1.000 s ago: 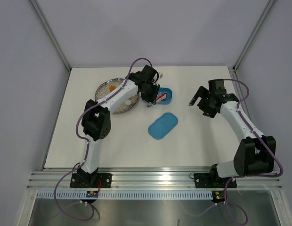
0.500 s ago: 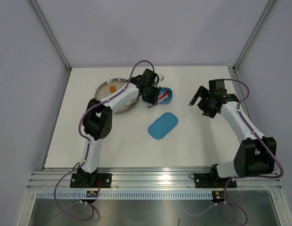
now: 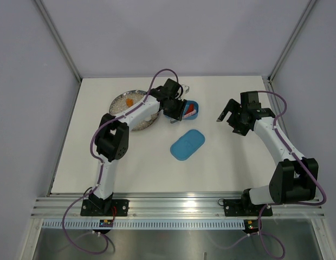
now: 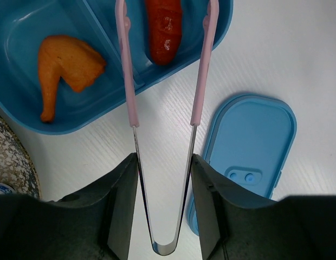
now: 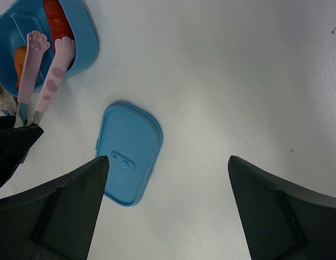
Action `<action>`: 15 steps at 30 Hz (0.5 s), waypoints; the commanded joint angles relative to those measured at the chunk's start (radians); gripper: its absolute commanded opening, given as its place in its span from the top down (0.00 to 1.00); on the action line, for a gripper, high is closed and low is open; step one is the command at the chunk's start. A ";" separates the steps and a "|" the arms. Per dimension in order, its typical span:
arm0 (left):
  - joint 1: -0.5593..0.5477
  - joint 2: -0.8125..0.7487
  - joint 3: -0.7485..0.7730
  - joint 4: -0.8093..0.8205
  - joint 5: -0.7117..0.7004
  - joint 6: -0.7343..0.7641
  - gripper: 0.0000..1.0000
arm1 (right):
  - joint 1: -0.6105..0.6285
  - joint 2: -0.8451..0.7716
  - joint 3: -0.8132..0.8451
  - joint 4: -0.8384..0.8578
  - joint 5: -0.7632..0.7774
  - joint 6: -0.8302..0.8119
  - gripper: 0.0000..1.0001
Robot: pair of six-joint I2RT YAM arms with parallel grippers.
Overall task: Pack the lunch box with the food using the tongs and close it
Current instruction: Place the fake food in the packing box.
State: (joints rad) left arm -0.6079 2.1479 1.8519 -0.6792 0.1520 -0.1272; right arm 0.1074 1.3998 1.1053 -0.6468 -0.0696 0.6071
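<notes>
The blue lunch box [image 4: 21,32] lies open at the top of the left wrist view. An orange piece of food [image 4: 65,65] lies in its left compartment and a red piece [image 4: 163,27] in its right one. My left gripper [image 4: 163,162] is part open around the pink-white tongs [image 4: 127,81]. Their arms are spread, one on each side of the red piece without pinching it. The flat blue lid [image 3: 187,144] lies on the table nearer to me than the box [image 3: 196,108]. My right gripper [image 3: 225,114] hovers open and empty to the right of the box.
A round speckled plate [image 3: 124,103] with an orange morsel [image 3: 128,101] sits left of the box, partly under my left arm. White table surrounds the lid [image 5: 127,162]. Grey walls close in the back and sides.
The tongs' arms have spread apart over the box, and the red piece now lies loose in the right compartment. The right arm has not moved.
</notes>
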 commanded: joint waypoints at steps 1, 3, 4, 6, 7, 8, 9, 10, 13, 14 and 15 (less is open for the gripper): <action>0.002 -0.077 0.018 0.035 -0.003 0.017 0.55 | 0.000 -0.035 -0.001 0.029 -0.010 0.006 0.00; 0.002 -0.080 0.018 0.035 -0.003 0.017 0.56 | 0.000 -0.036 -0.001 0.029 -0.010 0.005 0.00; 0.002 -0.080 0.018 0.033 -0.006 0.015 0.56 | 0.000 -0.036 -0.001 0.030 -0.012 0.006 0.01; 0.002 -0.085 0.017 0.033 -0.006 0.012 0.57 | 0.000 -0.036 -0.001 0.030 -0.012 0.006 0.01; 0.002 -0.089 0.017 0.033 -0.005 0.008 0.58 | 0.000 -0.036 -0.001 0.029 -0.013 0.006 0.00; 0.002 -0.092 0.015 0.033 -0.006 0.006 0.58 | 0.000 -0.036 -0.001 0.029 -0.013 0.005 0.01; 0.002 -0.097 0.013 0.033 -0.006 0.006 0.58 | 0.000 -0.038 -0.001 0.029 -0.015 0.005 0.00; 0.002 -0.102 0.012 0.035 -0.005 0.005 0.59 | 0.000 -0.038 -0.001 0.029 -0.013 0.005 0.01; 0.000 -0.115 0.013 0.035 -0.009 0.005 0.59 | 0.000 -0.039 0.001 0.030 -0.016 0.005 0.01; 0.002 -0.120 0.013 0.035 -0.012 0.006 0.59 | 0.000 -0.039 0.001 0.030 -0.018 0.006 0.01; 0.000 -0.126 0.013 0.035 -0.014 0.006 0.59 | 0.000 -0.039 0.001 0.029 -0.018 0.006 0.01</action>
State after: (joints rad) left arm -0.6079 2.1105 1.8519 -0.6804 0.1501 -0.1280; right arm 0.1074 1.3956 1.1053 -0.6468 -0.0719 0.6071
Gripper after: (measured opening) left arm 0.415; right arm 0.993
